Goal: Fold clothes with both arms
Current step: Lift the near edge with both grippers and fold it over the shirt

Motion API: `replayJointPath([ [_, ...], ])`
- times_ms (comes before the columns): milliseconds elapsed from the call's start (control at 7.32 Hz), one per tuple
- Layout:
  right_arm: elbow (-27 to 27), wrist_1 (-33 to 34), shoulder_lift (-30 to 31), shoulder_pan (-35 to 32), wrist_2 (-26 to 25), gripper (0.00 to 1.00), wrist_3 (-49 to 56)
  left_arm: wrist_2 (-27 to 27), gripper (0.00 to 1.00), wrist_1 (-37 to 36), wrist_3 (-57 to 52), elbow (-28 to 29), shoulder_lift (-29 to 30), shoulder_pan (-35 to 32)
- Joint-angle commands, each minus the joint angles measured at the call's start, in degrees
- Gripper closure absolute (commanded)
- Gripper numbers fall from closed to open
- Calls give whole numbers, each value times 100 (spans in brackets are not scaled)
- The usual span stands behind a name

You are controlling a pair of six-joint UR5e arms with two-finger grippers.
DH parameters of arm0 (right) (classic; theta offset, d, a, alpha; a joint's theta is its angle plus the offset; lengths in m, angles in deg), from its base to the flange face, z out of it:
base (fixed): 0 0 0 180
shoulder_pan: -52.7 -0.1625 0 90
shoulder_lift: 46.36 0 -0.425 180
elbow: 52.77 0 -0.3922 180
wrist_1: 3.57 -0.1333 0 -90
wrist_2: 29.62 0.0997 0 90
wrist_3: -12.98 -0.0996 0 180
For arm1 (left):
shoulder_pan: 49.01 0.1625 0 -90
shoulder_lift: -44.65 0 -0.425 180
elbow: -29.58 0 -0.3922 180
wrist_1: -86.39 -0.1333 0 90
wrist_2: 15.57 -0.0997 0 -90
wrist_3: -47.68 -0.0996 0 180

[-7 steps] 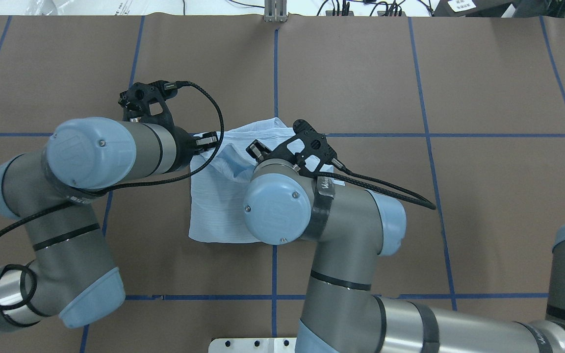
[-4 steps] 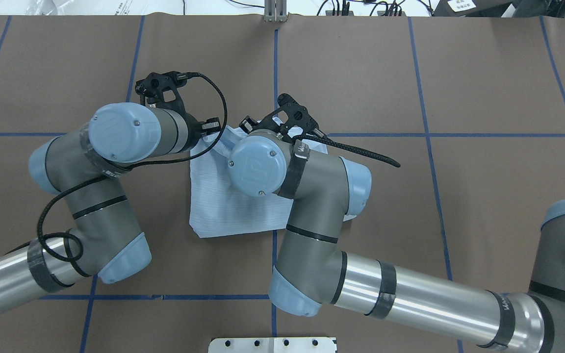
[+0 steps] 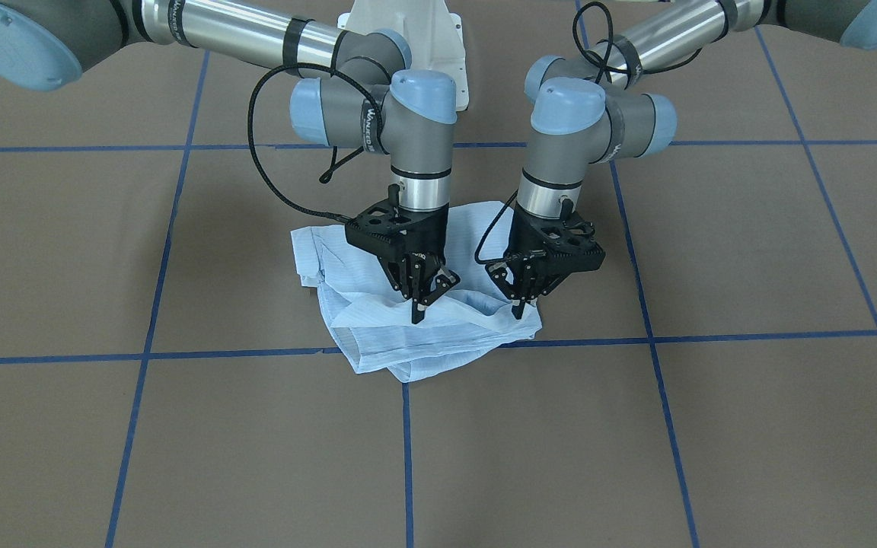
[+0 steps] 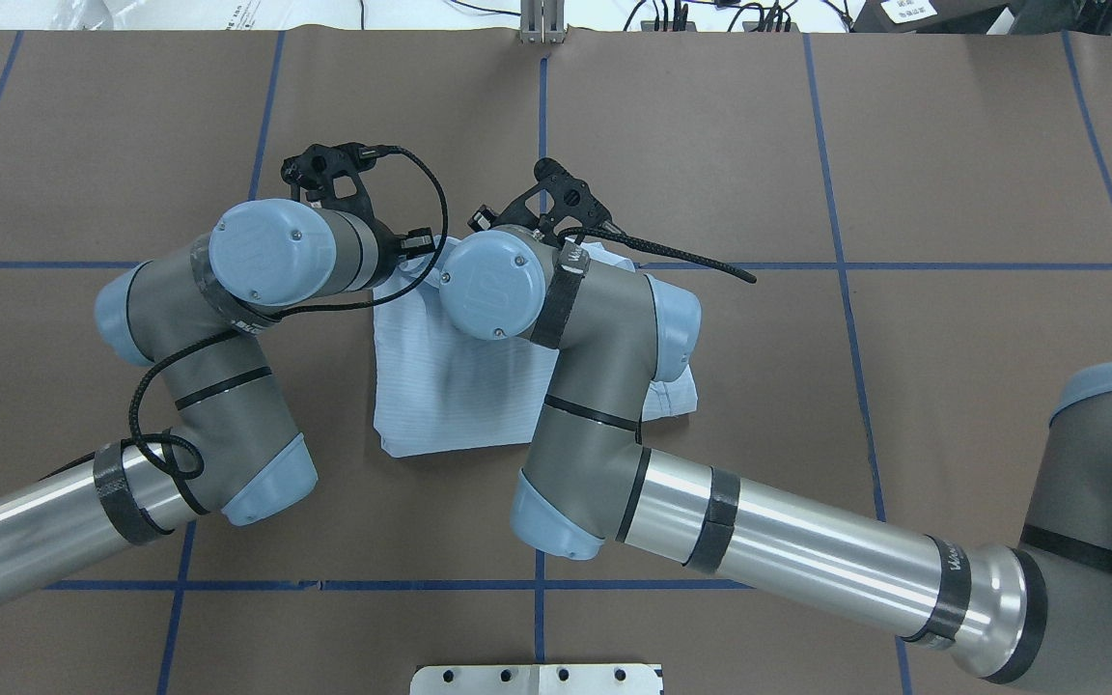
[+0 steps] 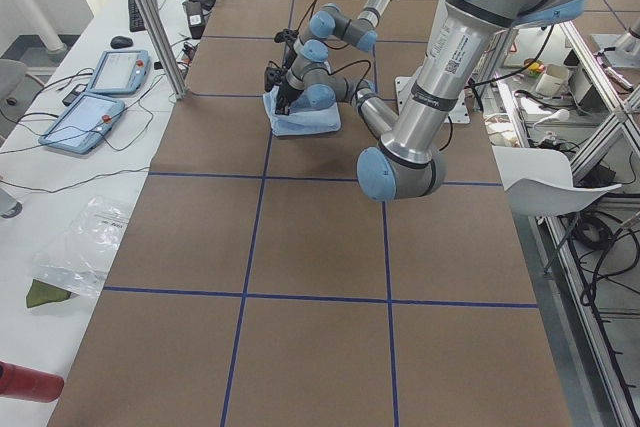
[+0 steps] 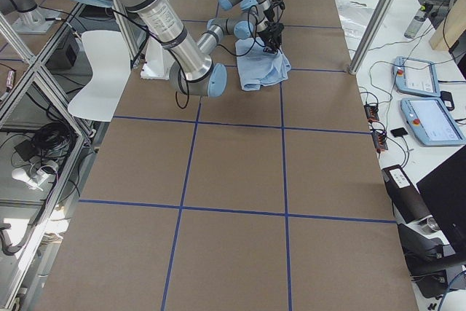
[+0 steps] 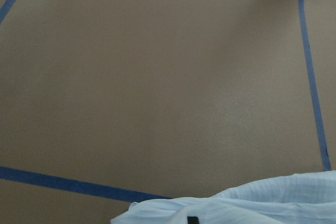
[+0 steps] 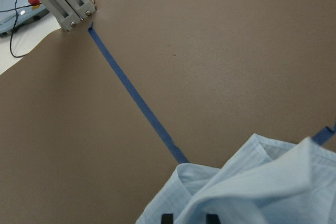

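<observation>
**1. Pale blue fine-striped crinkly shirt** (image 3: 377,335). 1 item, in a loosely folded, layered bundle on the brown paper-covered table (image 3: 180,457). It lies straight out in front of the white pedestal base (image 3: 408,23), apart from it. The part nearest the base lies fairly flat. The part farthest from the base is rumpled, and the cloth rises toward both grippers.

**2. Right gripper** (image 3: 416,312). Black, 2 fingers, pointing down onto the half of the shirt farther from the base. The fingers are just starting to part and let go of a raised ridge of cloth.

**3. Left gripper** (image 3: 518,307). Black, 2 fingers, pointing down at the shirt corner farthest from the base, on the robot's left. The fingers are narrow and nipped on the cloth edge.

**4. Right arm** (image 4: 788,560) **and left arm** (image 4: 15,541). Silver-grey tubes with light blue joint caps. Both reach out from the base and bend down over the shirt, with the wrists near each other but not touching.

**5. Blue tape lines** (image 3: 141,356). A grid on the table. 1 cross line runs under the shirt edge farthest from the base.
</observation>
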Motion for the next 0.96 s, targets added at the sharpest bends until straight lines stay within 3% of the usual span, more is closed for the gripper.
replayJointPath([
  [0,-46,71,-175,-400,1021,0,652,136,0,121,-834,-110,-57,-152],
  [273,-10,107,-168,-419,1158,0,840,899,0,112,-1658,-425,-311,-476],
  [820,16,90,322,-401,1255,0,1594,1051,0,112,-2137,-585,-532,-539],
])
